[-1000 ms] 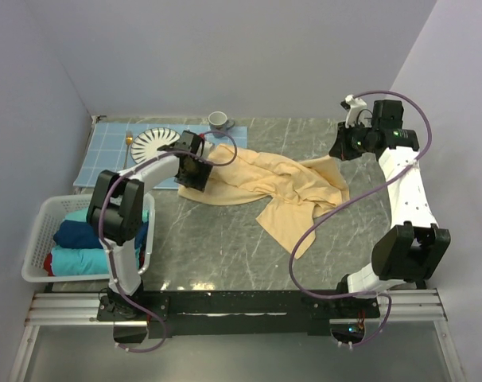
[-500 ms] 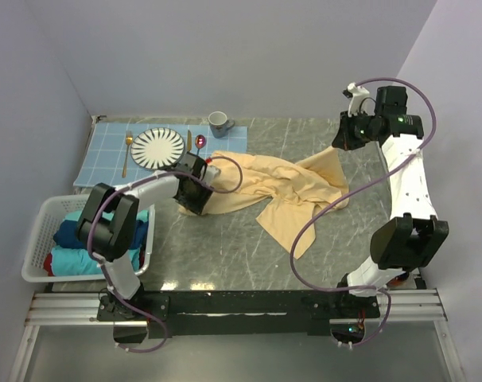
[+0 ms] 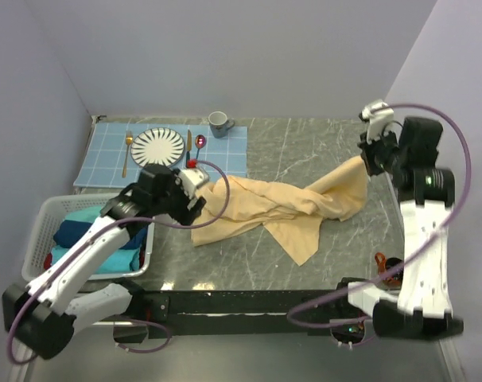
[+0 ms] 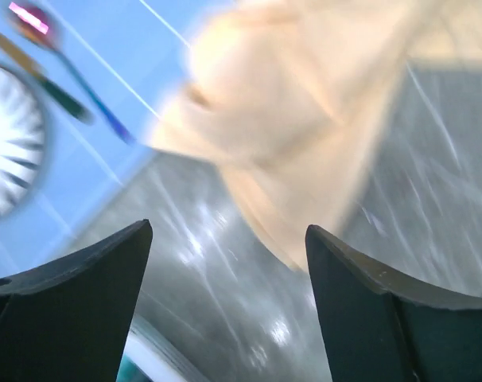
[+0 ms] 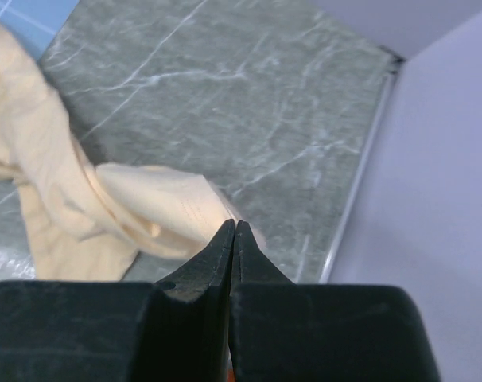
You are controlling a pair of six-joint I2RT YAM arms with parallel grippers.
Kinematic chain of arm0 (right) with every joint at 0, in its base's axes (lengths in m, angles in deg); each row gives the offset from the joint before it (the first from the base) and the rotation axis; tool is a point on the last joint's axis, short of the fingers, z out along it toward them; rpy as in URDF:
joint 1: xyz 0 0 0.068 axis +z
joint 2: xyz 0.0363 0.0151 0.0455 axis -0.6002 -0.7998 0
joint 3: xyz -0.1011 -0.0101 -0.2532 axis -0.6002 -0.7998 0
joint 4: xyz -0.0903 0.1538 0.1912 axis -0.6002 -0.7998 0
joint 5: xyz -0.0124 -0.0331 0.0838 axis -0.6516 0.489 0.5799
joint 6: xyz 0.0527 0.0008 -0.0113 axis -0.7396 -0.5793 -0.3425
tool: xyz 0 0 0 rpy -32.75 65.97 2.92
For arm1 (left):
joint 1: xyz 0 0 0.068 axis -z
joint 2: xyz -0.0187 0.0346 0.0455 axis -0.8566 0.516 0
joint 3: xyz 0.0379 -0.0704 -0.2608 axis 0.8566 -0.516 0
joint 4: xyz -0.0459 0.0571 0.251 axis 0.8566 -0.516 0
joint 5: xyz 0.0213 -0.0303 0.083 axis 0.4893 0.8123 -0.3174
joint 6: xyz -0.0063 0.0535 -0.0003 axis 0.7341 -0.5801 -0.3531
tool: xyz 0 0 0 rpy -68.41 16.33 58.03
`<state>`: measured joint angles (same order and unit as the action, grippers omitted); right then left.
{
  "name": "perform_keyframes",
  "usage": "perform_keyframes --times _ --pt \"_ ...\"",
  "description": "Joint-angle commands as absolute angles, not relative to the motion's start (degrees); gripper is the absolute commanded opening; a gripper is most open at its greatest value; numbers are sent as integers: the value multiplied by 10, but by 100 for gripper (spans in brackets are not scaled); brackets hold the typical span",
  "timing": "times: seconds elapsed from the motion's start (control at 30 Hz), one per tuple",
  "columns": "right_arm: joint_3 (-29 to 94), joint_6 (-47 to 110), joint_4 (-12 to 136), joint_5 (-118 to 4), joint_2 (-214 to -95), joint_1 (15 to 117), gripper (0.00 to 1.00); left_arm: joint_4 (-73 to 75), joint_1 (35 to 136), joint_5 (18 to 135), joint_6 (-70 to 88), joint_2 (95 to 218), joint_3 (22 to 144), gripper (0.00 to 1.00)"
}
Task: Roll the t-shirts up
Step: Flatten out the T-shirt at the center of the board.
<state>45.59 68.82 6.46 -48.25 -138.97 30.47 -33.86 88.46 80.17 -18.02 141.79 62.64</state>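
A pale yellow-tan t-shirt (image 3: 265,203) lies bunched and stretched across the marble table. Its right corner rises to my right gripper (image 3: 368,163), which is shut on it. In the right wrist view the jaws (image 5: 235,223) are pressed together with the t-shirt's (image 5: 58,183) hem at their tip. My left gripper (image 3: 195,191) hovers over the shirt's left end, open. In the left wrist view nothing lies between its fingers (image 4: 227,228), and the t-shirt (image 4: 305,119) shows blurred beyond them. Teal (image 3: 82,215) and navy (image 3: 70,235) t-shirts lie in a basket.
The white basket (image 3: 40,231) stands at the near left, partly under the left arm. At the back left a blue grid placemat (image 3: 225,147) carries a plate (image 3: 157,146), fork (image 3: 128,151), knife (image 3: 188,142) and spoon (image 3: 200,142). A grey mug (image 3: 219,122) stands on its back edge.
My right gripper has swung right and nearer, pulling the shirt's corner and drawing the cloth out. My left gripper has moved nearer along the shirt's left end and opened wide.
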Motion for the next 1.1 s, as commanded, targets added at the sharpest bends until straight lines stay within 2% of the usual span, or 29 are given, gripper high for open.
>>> perform_keyframes --times 0.0,0.03,0.13,0.4,0.67,0.8,0.97,1.0,1.07 --pt "399 631 201 -545 -1394 301 0 -170 874 712 -141 1479 669 85" --pt "417 613 199 -542 -1409 301 0 -173 870 714 -130 1551 695 83" --pt "466 563 180 -524 -1461 301 0 -149 857 754 -74 1656 779 83" --pt "476 549 157 -474 -1478 301 0 -80 861 855 -52 1836 891 88" --pt "465 525 165 -463 -1474 301 0 -81 876 797 -78 1943 918 86" --pt "475 521 165 -463 -1483 301 0 -82 887 806 -89 1964 910 78" --pt "494 519 165 -461 -1508 301 0 -91 900 836 -95 1973 904 73" --pt "500 518 167 -461 -1511 301 0 -91 901 837 -96 1973 902 71" --pt "507 513 167 -456 -1521 301 0 -99 904 852 -101 1972 901 56"
